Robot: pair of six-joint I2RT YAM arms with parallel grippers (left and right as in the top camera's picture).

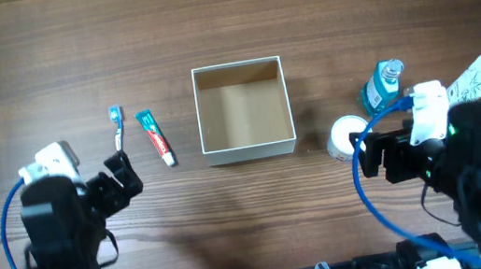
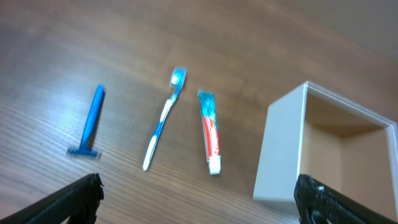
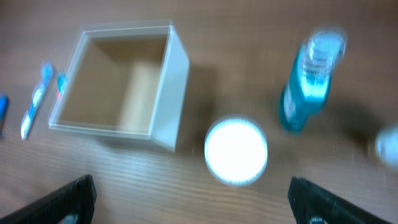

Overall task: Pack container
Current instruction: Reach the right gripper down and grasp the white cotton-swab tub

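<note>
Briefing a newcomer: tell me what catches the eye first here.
The white-walled container sits mid-table, its tan inside empty. Left of it lie a toothpaste tube, a blue toothbrush and a blue razor; right of it are a blue mouthwash bottle and a round white jar.

One each — container (image 1: 249,150); toothbrush (image 2: 163,119); toothpaste (image 2: 210,132); razor (image 2: 92,118); bottle (image 3: 308,87); jar (image 3: 236,151); packet (image 1: 469,79)
</note>
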